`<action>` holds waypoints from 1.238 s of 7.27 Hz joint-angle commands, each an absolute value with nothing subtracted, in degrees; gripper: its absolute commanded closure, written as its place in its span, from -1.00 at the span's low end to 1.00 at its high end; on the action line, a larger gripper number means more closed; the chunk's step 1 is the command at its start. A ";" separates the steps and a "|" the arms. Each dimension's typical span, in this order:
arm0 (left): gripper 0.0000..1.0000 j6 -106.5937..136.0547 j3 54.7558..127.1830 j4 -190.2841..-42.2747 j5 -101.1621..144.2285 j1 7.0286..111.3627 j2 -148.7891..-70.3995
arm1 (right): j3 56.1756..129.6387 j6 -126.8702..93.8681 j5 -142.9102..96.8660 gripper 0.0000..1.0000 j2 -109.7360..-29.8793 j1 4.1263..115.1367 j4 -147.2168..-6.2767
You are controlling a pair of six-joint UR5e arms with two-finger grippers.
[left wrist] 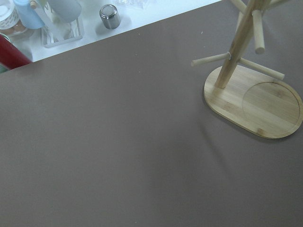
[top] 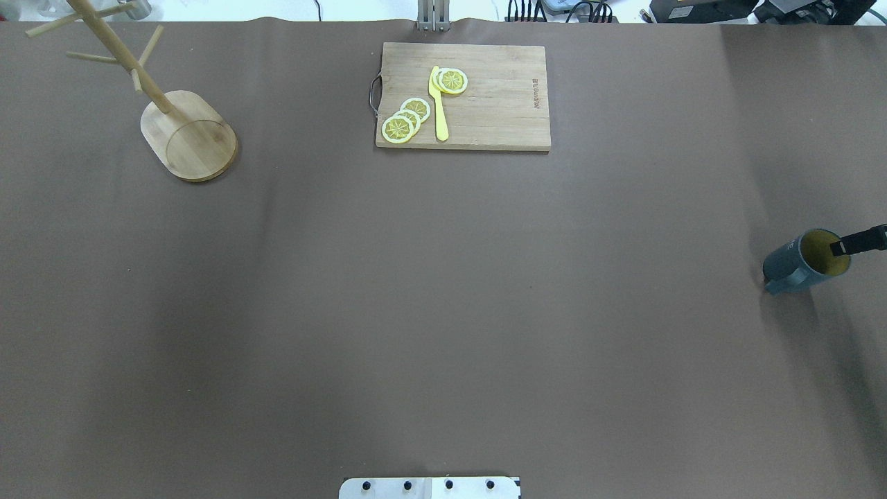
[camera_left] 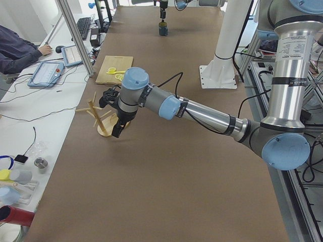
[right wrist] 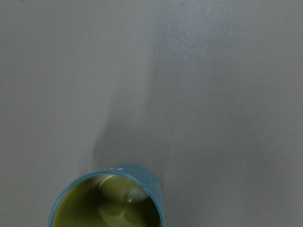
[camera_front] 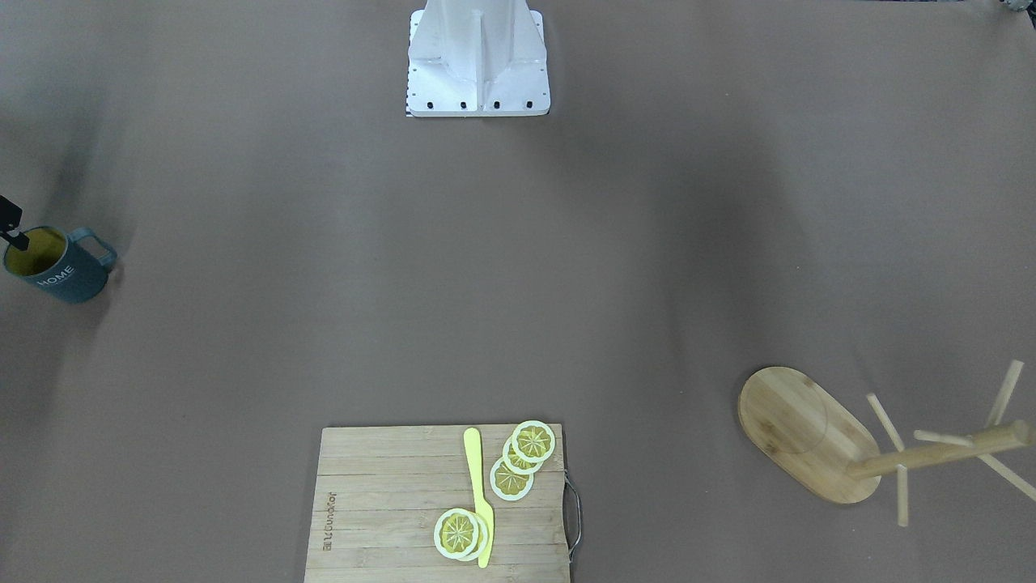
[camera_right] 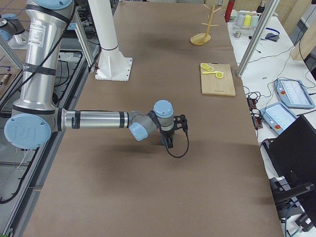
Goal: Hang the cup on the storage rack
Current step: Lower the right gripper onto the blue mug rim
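The slate-blue cup (camera_front: 57, 271) with "HOME" lettering stands at the table's end on my right, and also shows in the overhead view (top: 804, 265) and at the bottom of the right wrist view (right wrist: 109, 201). My right gripper (camera_front: 11, 229) is at the cup's rim. One black finger (top: 859, 240) dips inside the cup, and the rest is cut off by the frame edge. I cannot tell whether it is shut. The bamboo storage rack (top: 188, 135) stands upright and empty at the far left (left wrist: 255, 101). My left gripper (camera_left: 117, 132) hovers close beside the rack (camera_left: 103, 123). I cannot tell its state.
A rectangular wooden cutting board (top: 485, 97) with lemon slices (top: 405, 121) and a yellow knife (top: 438, 104) lies at the far middle edge. The robot's white base (camera_front: 477, 65) stands at the near middle. Bottles and a tin (left wrist: 110, 15) sit beyond the table's left end.
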State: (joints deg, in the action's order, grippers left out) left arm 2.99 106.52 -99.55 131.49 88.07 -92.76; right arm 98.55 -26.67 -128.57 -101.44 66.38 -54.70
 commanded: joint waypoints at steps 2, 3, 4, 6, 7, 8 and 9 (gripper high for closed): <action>-0.99 2.99 106.70 -99.58 131.48 88.07 -92.64 | 97.39 -27.07 -125.95 -0.81 -100.73 64.07 -54.76; -0.99 2.99 106.61 -99.58 131.48 88.07 -92.64 | 96.08 -27.16 -125.95 -0.66 -100.29 64.07 -54.67; -0.99 2.99 106.61 -99.58 131.48 88.07 -92.64 | 95.98 -27.16 -125.60 -0.11 -100.37 64.07 -54.75; -0.99 2.99 106.61 -99.58 131.48 88.07 -92.64 | 96.41 -27.25 -125.86 1.00 -100.28 64.07 -54.67; -0.99 2.99 106.61 -99.58 131.48 88.07 -92.64 | 97.20 -27.33 -125.95 1.00 -100.28 64.07 -54.67; -0.99 2.99 106.61 -99.58 131.48 88.07 -92.64 | 97.99 -27.42 -126.21 1.00 -100.20 64.07 -54.67; -0.99 2.99 106.61 -99.58 131.48 88.07 -92.64 | 99.65 -27.77 -126.12 1.00 -100.37 64.25 -54.67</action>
State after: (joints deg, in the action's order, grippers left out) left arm 2.99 106.62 -99.58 131.48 88.07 -92.64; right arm 98.01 -27.46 -126.08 -100.27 64.11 -54.67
